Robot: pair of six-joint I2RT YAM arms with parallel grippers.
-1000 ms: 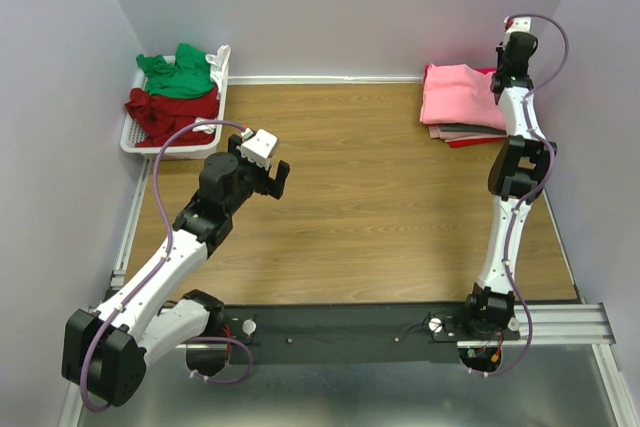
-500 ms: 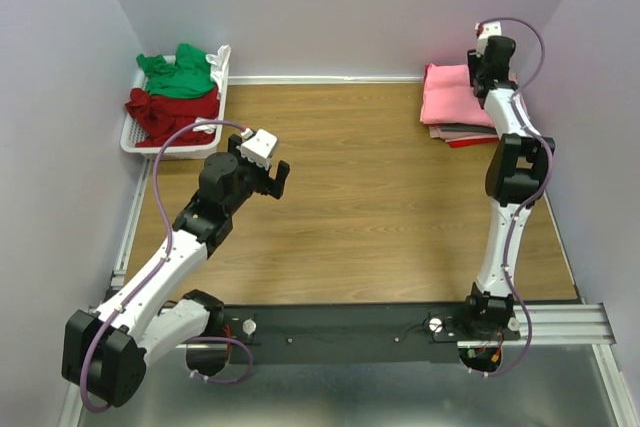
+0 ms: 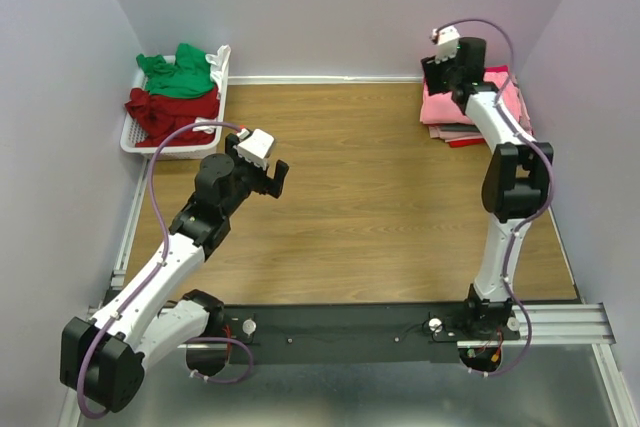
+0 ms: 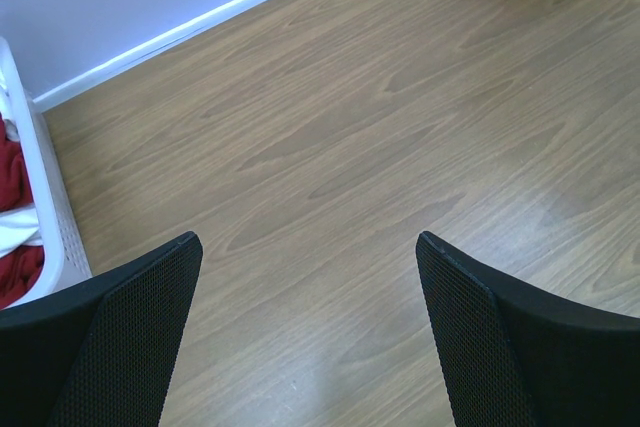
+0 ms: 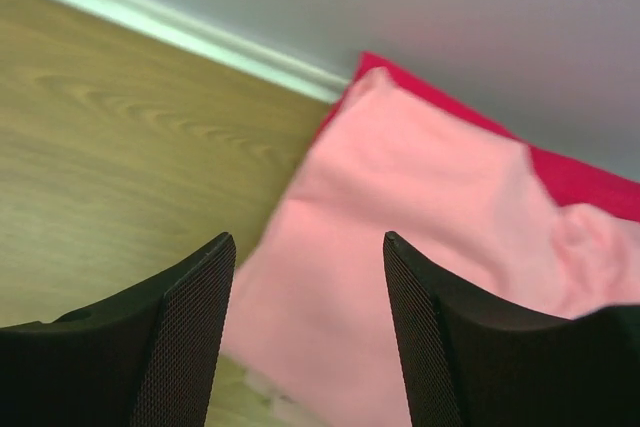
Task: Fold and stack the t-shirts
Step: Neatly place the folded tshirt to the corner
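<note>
One pink t-shirt (image 3: 440,109) | folded flat atop stack (image 3: 450,134) | long axis unclear

The white slotted plastic basket (image 3: 133,139) stands in the far left corner of the brown wooden table (image 3: 380,207), close to the left wall. In it, the crumpled green cloth t-shirt (image 3: 178,72) lies behind the crumpled dark red cloth t-shirt (image 3: 168,112). In the far right corner is a stack: the folded light pink cloth t-shirt (image 5: 400,247) lies on top, and the folded magenta cloth t-shirt (image 5: 592,181) sticks out from under it toward the back wall. The left gripper (image 3: 260,172) hangs before the basket, to its right. The right gripper (image 3: 436,75) is over the left edge of the stack.
</note>
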